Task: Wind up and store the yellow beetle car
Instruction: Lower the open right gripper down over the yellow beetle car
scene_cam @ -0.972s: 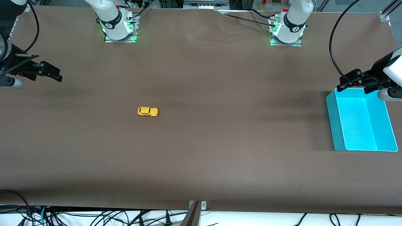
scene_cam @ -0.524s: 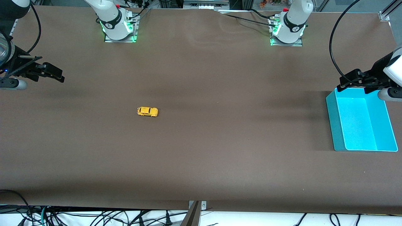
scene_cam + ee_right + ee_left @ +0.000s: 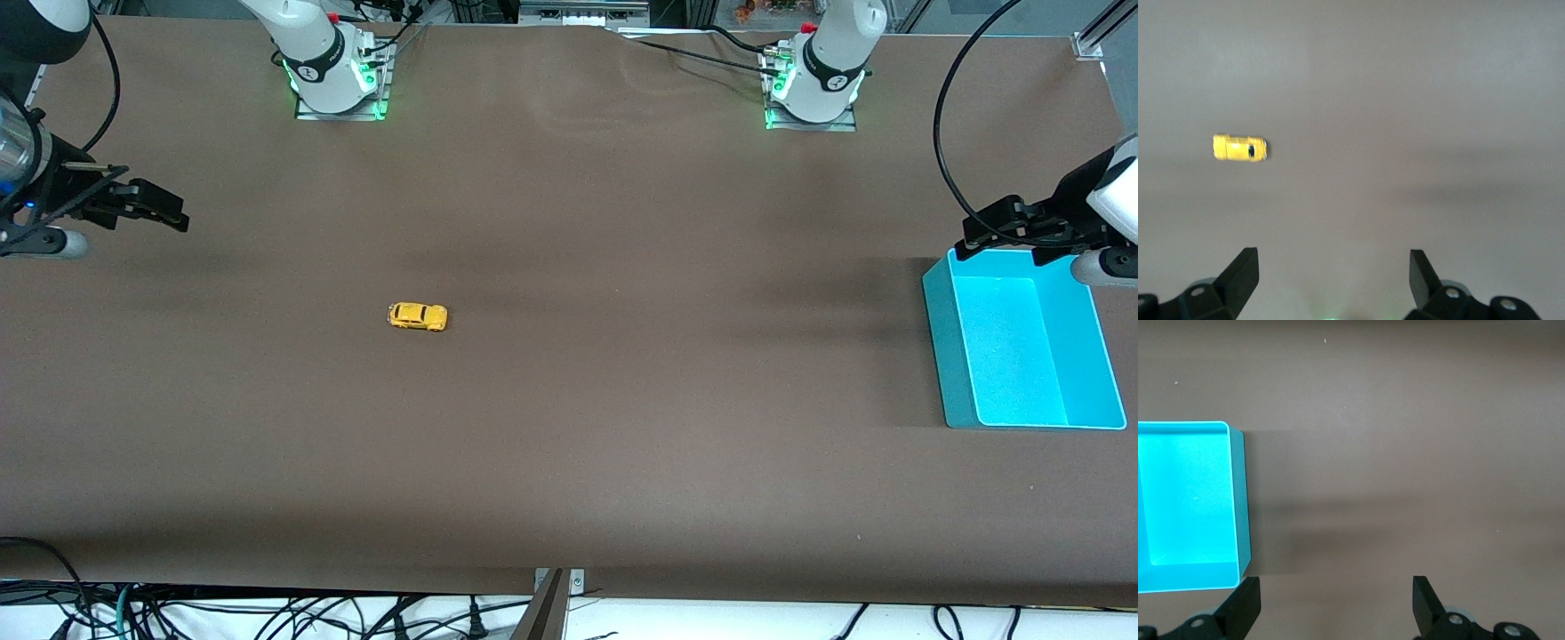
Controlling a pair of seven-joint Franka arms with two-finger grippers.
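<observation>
The yellow beetle car (image 3: 418,316) stands on its wheels on the brown bench (image 3: 622,427), toward the right arm's end of it and about halfway between the robot bases and the bench edge nearest to the front camera. Nothing touches it. In the right wrist view the car (image 3: 1239,148) appears as a small yellow shape on the bare surface, well apart from the two dark fingers (image 3: 1241,273) in the foreground.

The right gripper (image 3: 164,213) hangs in the air over the right arm's end of the bench, well apart from the car. Its jaws are open wide and hold nothing.

The left gripper (image 3: 1000,227) hovers over the bench just beside the edge of the cyan bin (image 3: 941,356) that faces the robot bases. Its jaws are also spread wide and carry nothing. In the left wrist view one corner of the bin (image 3: 1238,493) lies close to one finger (image 3: 1245,607), and the inside of the bin shows only its bright floor.

The bin sits at the left arm's end of the bench, well apart from the car.
</observation>
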